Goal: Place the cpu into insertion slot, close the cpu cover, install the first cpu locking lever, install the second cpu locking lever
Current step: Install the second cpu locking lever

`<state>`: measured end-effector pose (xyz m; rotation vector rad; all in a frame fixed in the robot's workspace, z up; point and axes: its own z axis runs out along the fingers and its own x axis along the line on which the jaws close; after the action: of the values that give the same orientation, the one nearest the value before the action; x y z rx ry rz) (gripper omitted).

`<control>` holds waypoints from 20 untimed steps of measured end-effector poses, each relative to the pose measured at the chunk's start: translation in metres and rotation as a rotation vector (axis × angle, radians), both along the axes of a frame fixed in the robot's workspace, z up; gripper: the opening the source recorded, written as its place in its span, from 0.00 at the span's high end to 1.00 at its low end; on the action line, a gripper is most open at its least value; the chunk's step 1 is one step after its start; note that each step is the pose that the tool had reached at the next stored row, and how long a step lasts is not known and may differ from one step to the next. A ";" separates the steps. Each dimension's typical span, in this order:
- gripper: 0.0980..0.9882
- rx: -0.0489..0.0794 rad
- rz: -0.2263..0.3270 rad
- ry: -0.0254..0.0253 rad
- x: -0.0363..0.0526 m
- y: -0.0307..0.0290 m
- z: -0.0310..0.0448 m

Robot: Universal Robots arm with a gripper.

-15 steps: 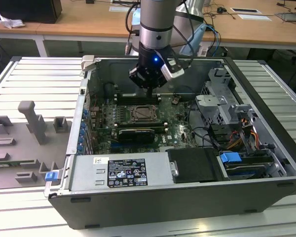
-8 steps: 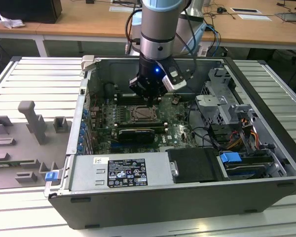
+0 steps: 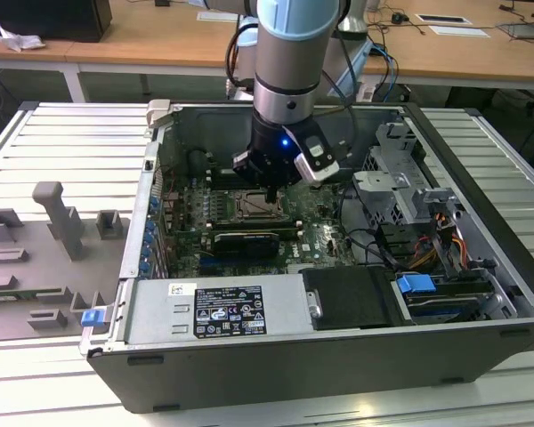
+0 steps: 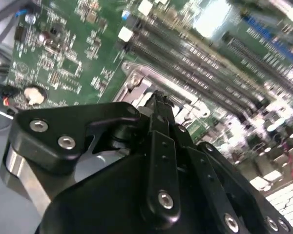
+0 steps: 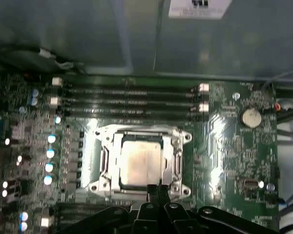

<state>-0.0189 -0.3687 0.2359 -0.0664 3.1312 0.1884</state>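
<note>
Computer case (image 3: pixel 481 258) laid on its side with the panel off, so that the circuit board (image 3: pixel 316 233) faces upward and can be reached from above by the arm. The cpu (image 5: pixel 140 165) is seen already seated in the insertion slot (image 5: pixel 103 161) near the middle of the board, its pale metal top level and framed on all sides by the cpu cover (image 5: pixel 175 158), which appears folded down flat around it. The memory slots (image 5: pixel 132 100) run just beyond the socket, and a coin battery (image 5: pixel 250 117) lies well to one side of it. The gripper (image 5: pixel 156 191) is held directly above the socket's near edge, its two fingertips (image 4: pixel 158 105) pressed together with nothing between them; the narrow closed tip is judged suited to pushing a thin lever. The cpu lies just ahead of the tip, apart from it. The levers themselves cannot be made out.
</note>
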 end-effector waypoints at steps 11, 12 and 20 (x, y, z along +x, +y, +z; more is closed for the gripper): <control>0.99 0.028 0.039 -0.0063 -0.0313 -0.0069 -0.0162; 0.99 0.041 0.039 -0.0073 -0.0315 -0.0079 -0.0162; 0.99 0.084 0.041 -0.0171 -0.0324 -0.0209 -0.0162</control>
<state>-0.0513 -0.3896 0.2197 -0.1306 3.1023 0.3171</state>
